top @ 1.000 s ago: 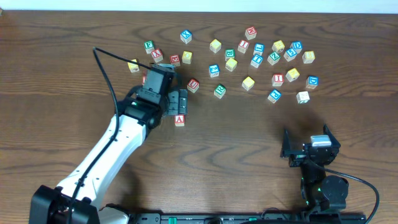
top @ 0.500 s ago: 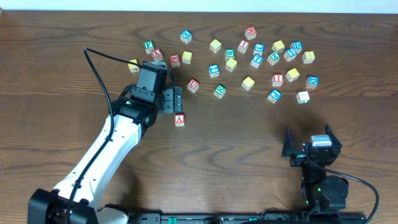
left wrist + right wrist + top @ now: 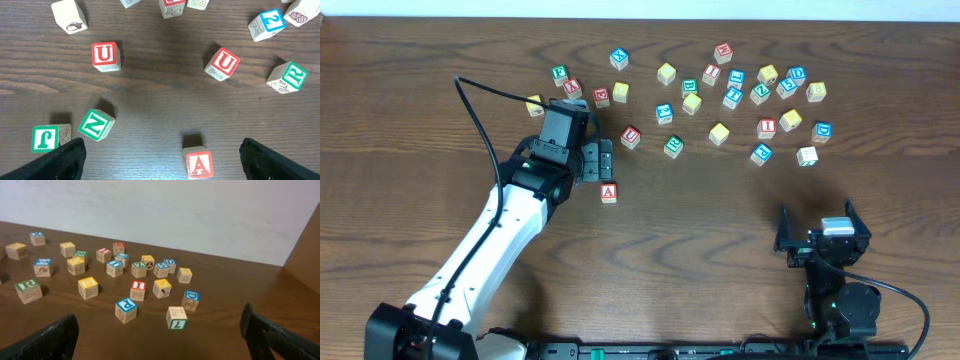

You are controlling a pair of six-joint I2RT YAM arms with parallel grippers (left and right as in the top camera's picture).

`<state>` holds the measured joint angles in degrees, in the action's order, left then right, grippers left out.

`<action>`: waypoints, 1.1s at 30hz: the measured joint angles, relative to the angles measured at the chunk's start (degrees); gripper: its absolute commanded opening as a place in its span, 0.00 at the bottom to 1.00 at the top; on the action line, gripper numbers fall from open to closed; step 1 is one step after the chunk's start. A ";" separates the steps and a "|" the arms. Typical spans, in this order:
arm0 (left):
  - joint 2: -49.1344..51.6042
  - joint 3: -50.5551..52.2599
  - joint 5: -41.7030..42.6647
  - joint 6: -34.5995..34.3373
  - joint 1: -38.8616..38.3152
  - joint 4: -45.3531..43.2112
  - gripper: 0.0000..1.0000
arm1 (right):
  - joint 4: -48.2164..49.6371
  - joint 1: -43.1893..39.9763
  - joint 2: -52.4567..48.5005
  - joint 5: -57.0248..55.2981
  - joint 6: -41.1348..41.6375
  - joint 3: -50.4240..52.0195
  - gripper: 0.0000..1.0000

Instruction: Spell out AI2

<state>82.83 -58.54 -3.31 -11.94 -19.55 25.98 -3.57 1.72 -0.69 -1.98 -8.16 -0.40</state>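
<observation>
Red-lettered wooden A block (image 3: pixel 609 192) sits on the dark wooden counter (image 3: pixel 700 230), apart from the scattered blocks and nearer my side. I judge it marks the start of the word, with bare counter to its right for the 2 characters not yet placed. In the left wrist view the same A block (image 3: pixel 199 162) lies low in the frame, letter up and readable.

My left tool (image 3: pixel 597 161) hovers just beyond the A block with its jaws spread wide and nothing between them. In its own camera my left tool (image 3: pixel 162 159) shows only as 2 dark tips at the bottom corners. That stance suits looking over the pile for the next piece. My right tool (image 3: pixel 817 232) waits well apart near the counter's front edge, also wide and empty, probably so that it stays out of the way. The red-lettered wooden I block (image 3: pixel 138 290) stands in plain sight of it among the right-hand cluster. The blue-lettered wooden 2 block (image 3: pixel 267 23) lies tilted near the top right of the left wrist view.

Several blocks are cut off by that view's top edge. From overhead most letters are too small to read. Both tools' fingers are cropped, so I cannot see their pads.
</observation>
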 measured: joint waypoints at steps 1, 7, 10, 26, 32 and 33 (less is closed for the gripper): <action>0.00 0.00 0.00 -0.02 0.00 -0.02 0.97 | 0.13 0.00 0.00 -0.11 -0.02 0.00 0.99; 0.00 0.00 0.02 -0.02 0.00 0.02 0.97 | 5.27 0.00 0.02 0.85 0.59 0.00 0.99; 0.00 0.00 0.00 0.00 0.00 0.00 0.97 | 3.50 0.00 -0.39 1.75 1.88 -0.50 0.99; -0.13 -0.44 0.00 -0.02 0.00 -0.70 0.97 | -42.10 0.72 -70.79 2.91 3.76 -75.73 0.99; -0.22 -0.50 0.02 -0.02 0.00 -0.50 0.97 | -60.13 1.46 -94.62 5.51 4.42 -108.02 0.99; -0.22 -0.50 -0.02 -0.02 0.00 -0.52 0.97 | -61.18 1.46 -96.96 6.05 4.48 -110.90 0.99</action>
<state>82.61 -59.05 -3.33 -11.97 -19.55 25.45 -64.75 3.18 -97.65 4.08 -3.68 -111.31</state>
